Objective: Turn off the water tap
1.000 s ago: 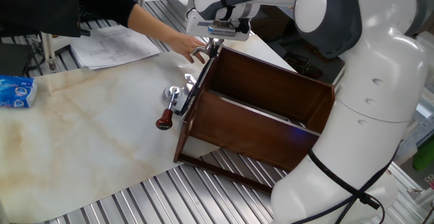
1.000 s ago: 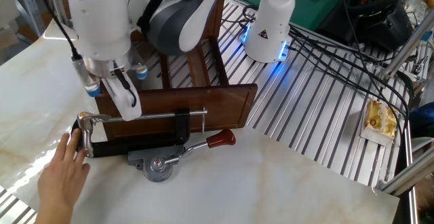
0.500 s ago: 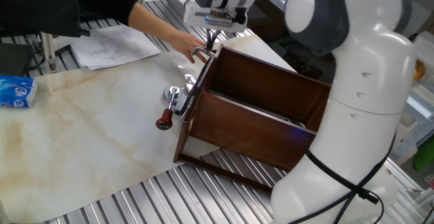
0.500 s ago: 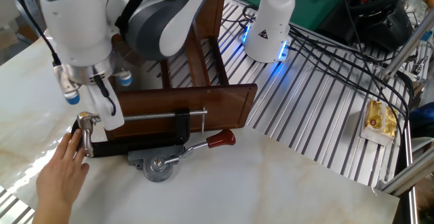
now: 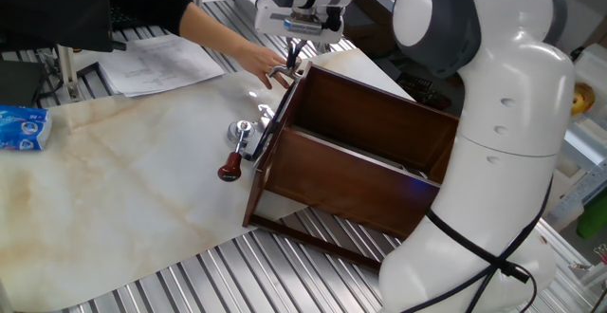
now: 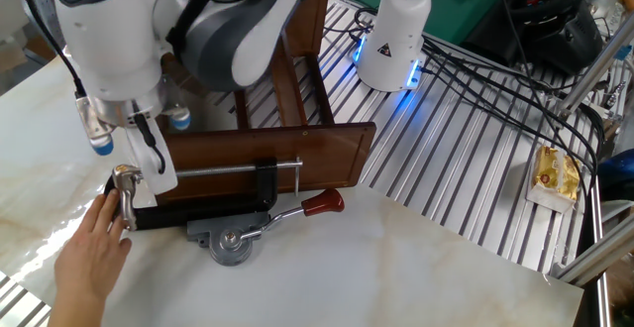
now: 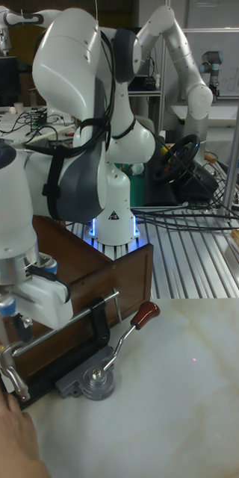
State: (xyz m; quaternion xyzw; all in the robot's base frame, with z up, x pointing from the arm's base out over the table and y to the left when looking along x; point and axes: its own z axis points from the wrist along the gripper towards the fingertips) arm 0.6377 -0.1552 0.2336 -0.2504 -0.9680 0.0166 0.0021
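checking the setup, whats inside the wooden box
The box lies on its side, open face up. One shelf board runs across it and nothing else shows. The far corners are hidden by the robot arm.

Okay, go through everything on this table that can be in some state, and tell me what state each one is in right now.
water tap: held at the clamp's end, lever position unclear.
gripper: down beside the tap, jaws shut.
C-clamp: clamped along the box's wall.
wooden box: lying on its side, open.
red-knobbed fitting: lying on the table, untouched.
person's hand: raised off the table, fingers on the tap.
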